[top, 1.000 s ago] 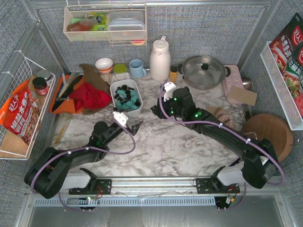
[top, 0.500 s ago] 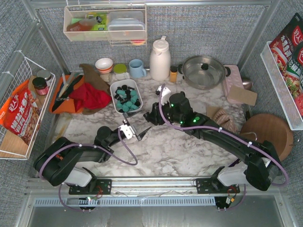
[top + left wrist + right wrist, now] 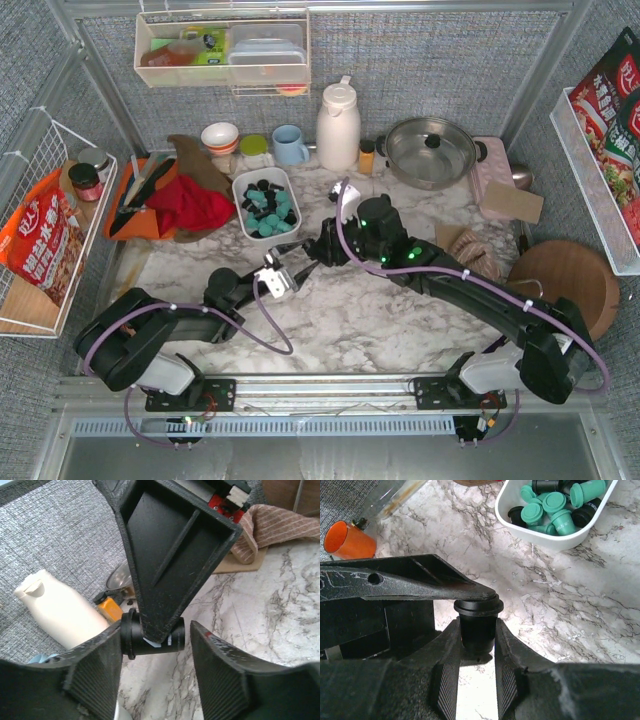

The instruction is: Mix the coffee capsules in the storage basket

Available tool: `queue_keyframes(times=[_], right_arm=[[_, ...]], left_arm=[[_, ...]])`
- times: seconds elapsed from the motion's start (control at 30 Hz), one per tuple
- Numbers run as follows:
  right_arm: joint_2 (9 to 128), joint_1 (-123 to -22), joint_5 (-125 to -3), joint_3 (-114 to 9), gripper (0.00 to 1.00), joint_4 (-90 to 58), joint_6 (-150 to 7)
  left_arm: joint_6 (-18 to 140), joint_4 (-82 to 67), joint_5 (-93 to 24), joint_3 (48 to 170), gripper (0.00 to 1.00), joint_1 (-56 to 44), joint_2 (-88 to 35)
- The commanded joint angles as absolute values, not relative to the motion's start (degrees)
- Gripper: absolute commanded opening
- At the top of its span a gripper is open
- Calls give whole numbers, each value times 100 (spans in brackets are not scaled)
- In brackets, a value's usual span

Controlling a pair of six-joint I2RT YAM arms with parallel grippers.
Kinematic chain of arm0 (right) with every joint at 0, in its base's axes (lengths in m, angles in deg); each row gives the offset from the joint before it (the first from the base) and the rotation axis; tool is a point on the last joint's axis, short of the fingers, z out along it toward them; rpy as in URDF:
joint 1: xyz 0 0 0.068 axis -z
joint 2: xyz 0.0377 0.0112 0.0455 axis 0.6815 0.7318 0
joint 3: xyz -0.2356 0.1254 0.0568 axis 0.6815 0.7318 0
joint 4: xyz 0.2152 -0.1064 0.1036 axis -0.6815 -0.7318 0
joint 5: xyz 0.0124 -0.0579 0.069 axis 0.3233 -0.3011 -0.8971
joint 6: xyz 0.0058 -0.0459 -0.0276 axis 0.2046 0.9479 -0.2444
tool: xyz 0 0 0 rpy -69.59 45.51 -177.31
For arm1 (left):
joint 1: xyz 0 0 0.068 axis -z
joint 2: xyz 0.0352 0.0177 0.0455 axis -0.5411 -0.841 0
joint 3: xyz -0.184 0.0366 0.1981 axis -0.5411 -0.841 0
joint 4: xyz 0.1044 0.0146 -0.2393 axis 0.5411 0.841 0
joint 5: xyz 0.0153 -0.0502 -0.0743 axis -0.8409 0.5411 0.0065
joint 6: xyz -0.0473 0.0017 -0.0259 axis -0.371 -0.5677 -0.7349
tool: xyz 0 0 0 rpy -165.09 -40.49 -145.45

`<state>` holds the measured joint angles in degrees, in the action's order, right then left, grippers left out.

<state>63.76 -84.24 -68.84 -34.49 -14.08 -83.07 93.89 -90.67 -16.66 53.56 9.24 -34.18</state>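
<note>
Notably, the right gripper [image 3: 477, 630] was clenched on one black capsule [image 3: 477, 622], gripping its tapered body below the rim. The left gripper [image 3: 156, 645] stood released, its fingers [image 3: 92, 675] straddling that capsule. The capsule's long axis ran across the gap from one finger to the other. The storage basket [image 3: 555, 539], holding the other coffee capsules [image 3: 547, 502], lay near, on the far side of both grippers. A handover to the left arm appeared likely; closing would press the capsule end to end.

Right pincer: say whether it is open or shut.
Shut. The right pincer clamps a black capsule: in the right wrist view both fingers press its sides.
</note>
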Motion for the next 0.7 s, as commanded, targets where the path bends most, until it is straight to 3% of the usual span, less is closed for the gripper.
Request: queue_keyframes(times=[0.0, 0.13, 0.33, 0.5, 0.67], right_arm=[[6325, -8427, -6915, -3459, 25, -1390, -8387], [6346, -8431, -6825, -3461, 36, -1527, -8392], [6261, -8382, -6475, -3522, 57, -1826, -8258], [5847, -8314, -5884, -3566, 59, -2144, -7862], [5340, -8314, -4136, -3176, 64, -2303, -7257]], left_arm=[[9528, -9279, -1731, 5394, 58, 964, -3395], [9622, -9338, -2046, 5359, 45, 989, -3384], [9542, -9036, -2518, 5361, 38, 990, -3284], [9190, -9155, -3137, 5209, 35, 952, -3300], [8813, -8359, -3792, 5369, 35, 829, -3109]])
